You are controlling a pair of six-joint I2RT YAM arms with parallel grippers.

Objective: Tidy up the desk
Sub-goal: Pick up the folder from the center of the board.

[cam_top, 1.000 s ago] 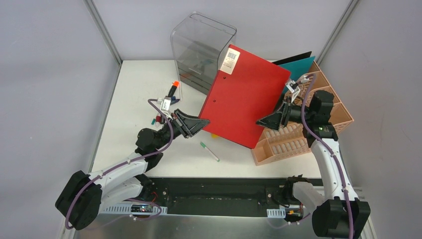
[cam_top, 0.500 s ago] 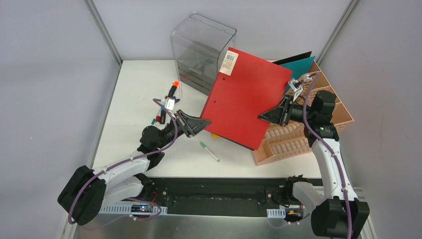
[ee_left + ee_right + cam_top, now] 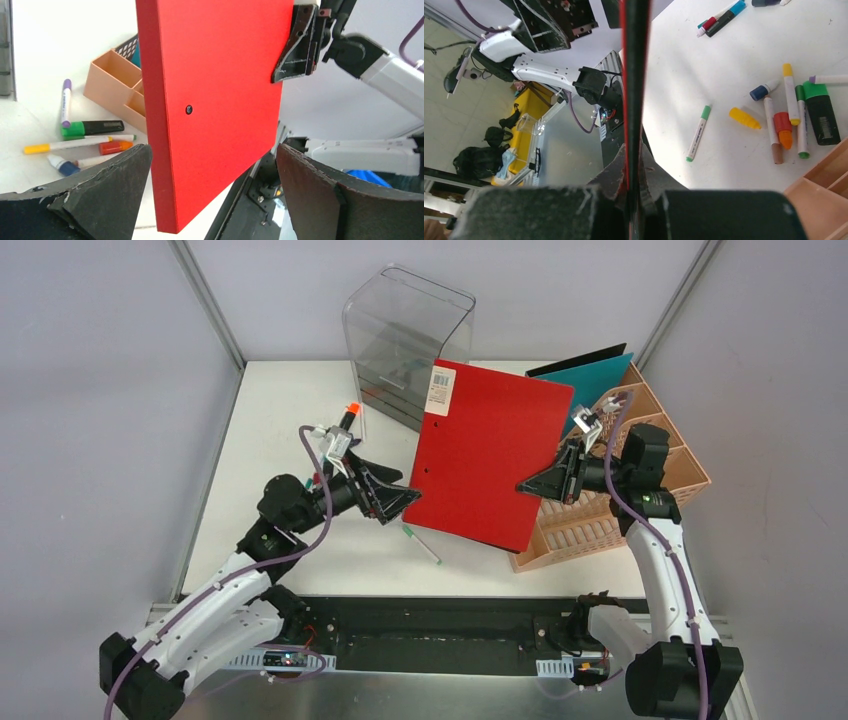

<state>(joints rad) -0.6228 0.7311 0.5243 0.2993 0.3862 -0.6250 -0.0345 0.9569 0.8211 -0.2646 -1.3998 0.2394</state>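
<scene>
Held up on edge, tilted: red folder (image 3: 490, 455). The white tabletop (image 3: 270, 410) lies beneath it and spreads out to its left. The right fingers (image 3: 548, 483) are pinched tight on the folder's right edge. The left fingers (image 3: 388, 497) are spread wide at its lower left corner, with the folder edge between them, touching neither. The peach rack (image 3: 585, 535) is just right of the folder and the clear drawer box (image 3: 400, 335) is behind it. A green-capped pen (image 3: 421, 544) lies on the tabletop by its near edge.

The left tool (image 3: 212, 156) straddles a red folder (image 3: 220, 90), fingers spread.
</scene>
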